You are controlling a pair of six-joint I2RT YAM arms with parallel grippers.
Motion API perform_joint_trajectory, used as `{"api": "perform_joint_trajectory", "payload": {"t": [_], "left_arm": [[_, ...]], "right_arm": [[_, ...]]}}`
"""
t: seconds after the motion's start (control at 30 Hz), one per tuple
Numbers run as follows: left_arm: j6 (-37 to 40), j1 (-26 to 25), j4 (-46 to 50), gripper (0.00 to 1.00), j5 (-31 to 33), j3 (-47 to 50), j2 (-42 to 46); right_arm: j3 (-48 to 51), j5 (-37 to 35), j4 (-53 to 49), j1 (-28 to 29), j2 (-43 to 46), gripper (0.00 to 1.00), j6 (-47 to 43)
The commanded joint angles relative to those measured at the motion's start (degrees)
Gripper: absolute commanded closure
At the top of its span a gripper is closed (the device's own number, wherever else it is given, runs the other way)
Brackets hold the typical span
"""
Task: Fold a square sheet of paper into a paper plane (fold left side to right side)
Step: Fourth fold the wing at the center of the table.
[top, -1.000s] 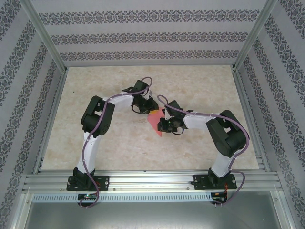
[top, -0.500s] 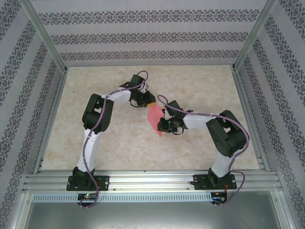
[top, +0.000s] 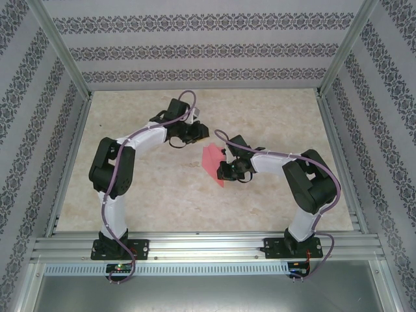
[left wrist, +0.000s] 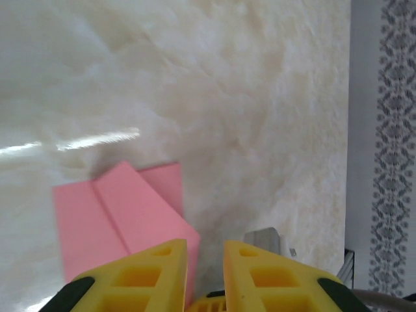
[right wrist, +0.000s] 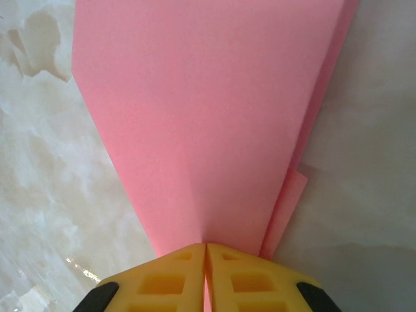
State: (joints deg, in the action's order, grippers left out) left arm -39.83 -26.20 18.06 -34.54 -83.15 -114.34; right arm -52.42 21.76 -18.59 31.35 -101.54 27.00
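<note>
**One Paper, Two Arms, Four Yellow Fingers**

There is one paper plane point(top: 212, 161), a single piece of salmon-pink paper, and it lies on one marbled table point(top: 149, 188). Two arms stand at the near edge: one left arm point(top: 140, 138) and one right arm point(top: 273, 161). That makes two grippers, the left gripper point(top: 198, 132) and the right gripper point(top: 224, 173). Each gripper has two yellow fingers point(left wrist: 149, 273), so there are four in all. Two purple cables point(top: 115, 211) run along the arms, one on each. Three patterned walls point(top: 208, 49) stand around the table.

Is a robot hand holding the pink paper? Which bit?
Yes. The right gripper pinches the paper plane at its narrow end. The left gripper holds nothing.
</note>
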Motion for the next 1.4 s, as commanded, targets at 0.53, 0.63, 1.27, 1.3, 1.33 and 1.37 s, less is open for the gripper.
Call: {"api": "perform_joint_trajectory", "payload": {"t": [0.53, 0.63, 1.27, 1.3, 1.33, 1.37], "left_arm": [[0.50, -2.99, -1.35, 0.78, 1.68, -1.70, -14.06], [-0.08, -2.99, -2.59, 0.78, 1.84, 0.16, -14.01], [-1.73, -3.11, -4.53, 0.79, 2.02, 2.59, -14.15], [-1.72, -3.09, -4.40, 0.79, 2.03, 2.57, -14.24], [-1.66, -3.13, -4.44, 0.79, 2.03, 2.56, -14.20], [-1.69, -3.08, -4.43, 0.79, 2.11, 2.59, -14.23]], "right_arm": [[3.03, -1.84, -6.20, -0.46, 3.48, 0.88, 1.10], [2.68, -1.46, -6.04, -0.98, 7.32, 0.88, 2.82], [-4.76, -6.72, 4.41, 2.66, -0.06, 0.86, 21.85], [-4.94, -7.08, 3.94, 2.64, -0.68, 0.86, 21.69], [-5.09, -7.79, 3.25, 2.64, -1.10, 0.86, 21.60], [-5.10, -8.53, 2.57, 2.60, -1.44, 0.87, 21.52]]}}
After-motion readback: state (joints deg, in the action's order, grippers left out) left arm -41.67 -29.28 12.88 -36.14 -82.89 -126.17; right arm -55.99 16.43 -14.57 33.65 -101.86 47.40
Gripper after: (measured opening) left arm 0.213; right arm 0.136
